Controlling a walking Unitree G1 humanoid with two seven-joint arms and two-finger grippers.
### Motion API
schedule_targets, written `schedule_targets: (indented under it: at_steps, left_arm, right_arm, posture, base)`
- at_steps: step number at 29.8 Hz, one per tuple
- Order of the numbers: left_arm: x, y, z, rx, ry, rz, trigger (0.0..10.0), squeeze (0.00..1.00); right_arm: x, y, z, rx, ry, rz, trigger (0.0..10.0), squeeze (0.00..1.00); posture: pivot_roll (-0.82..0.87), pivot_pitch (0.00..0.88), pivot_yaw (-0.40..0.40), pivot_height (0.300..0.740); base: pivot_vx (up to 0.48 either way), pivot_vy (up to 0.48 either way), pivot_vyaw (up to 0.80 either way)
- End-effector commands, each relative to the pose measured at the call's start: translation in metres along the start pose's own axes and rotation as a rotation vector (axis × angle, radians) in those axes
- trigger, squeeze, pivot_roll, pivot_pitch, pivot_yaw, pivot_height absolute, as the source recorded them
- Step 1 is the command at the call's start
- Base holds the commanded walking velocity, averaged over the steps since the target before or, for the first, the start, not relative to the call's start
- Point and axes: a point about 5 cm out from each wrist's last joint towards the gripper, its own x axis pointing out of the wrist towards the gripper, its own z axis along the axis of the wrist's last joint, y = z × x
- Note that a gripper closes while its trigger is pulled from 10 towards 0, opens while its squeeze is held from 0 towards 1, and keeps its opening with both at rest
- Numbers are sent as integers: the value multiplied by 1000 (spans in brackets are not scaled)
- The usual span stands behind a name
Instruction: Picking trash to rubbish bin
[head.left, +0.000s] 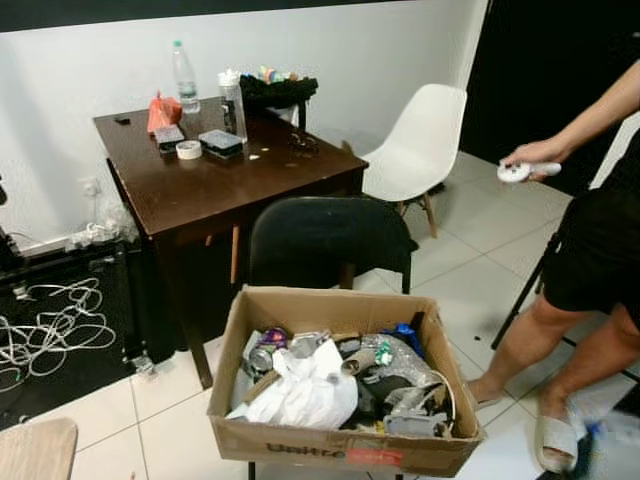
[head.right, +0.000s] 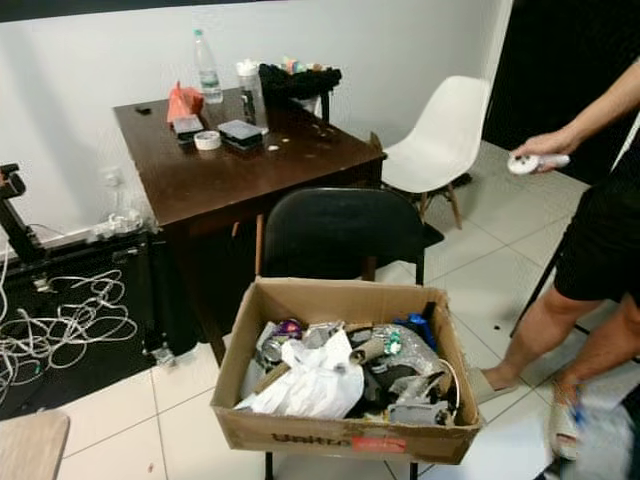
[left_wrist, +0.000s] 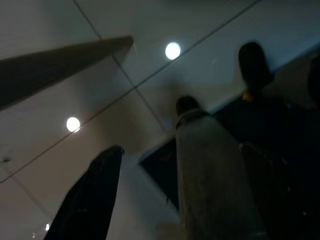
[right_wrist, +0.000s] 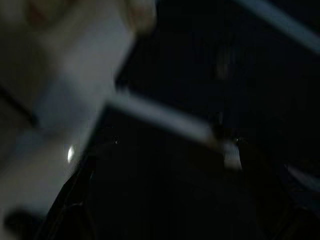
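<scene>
The right wrist view was dark and smeared with blur; between the two black fingers (right_wrist: 75, 200) of the right gripper (right_wrist: 165, 195), only a pale slanted bar (right_wrist: 160, 117) could be made out, its identity unclear. Beyond the left gripper (left_wrist: 155, 190), whose fingers stood apart, the dim forms past the fingertips could not be identified. A person (head.left: 590, 250) stood cut off by the picture's edge, a foot (head.right: 565, 430) blurred. Print on the cardboard box (head.left: 330, 445) was too soft to read, and a few items on the table (head.left: 220, 185) were too small to tell.
</scene>
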Motion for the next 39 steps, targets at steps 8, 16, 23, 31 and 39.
schedule_targets:
  at_steps: [8, 16, 23, 31, 39]
  left_arm:
    - [-1, 2, -7, 26, 25, -12, 10000, 0]
    - [-1, 2, -7, 46, 26, -35, 10000, 0]
    - [-2, 4, -8, 24, 29, -22, 10000, 0]
    - [-1, 2, -7, 7, 19, -6, 10000, 0]
    - [-1, -1, -9, 1, 43, -8, 10000, 0]
  right_arm:
    - [-35, 16, -104, -120, 328, 77, 10000, 0]
    - [-54, 25, -138, -270, 444, 169, 10000, 0]
    - [-48, 30, -126, -304, 408, 204, 10000, 0]
    - [-46, 36, -122, -367, 389, 241, 10000, 0]
    - [-49, 28, -129, -397, 410, 241, 10000, 0]
  posture:
    - [-227, 90, 65, 740]
    - [-202, 82, 60, 740]
    - [-199, 76, 59, 740]
    - [-193, 74, 44, 740]
    - [-197, 75, 43, 740]
  base:
    - [0, 0, 0]
    - [0, -267, 0]
    - [0, -399, 0]
    - [0, 0, 0]
    - [-44, 0, 0]
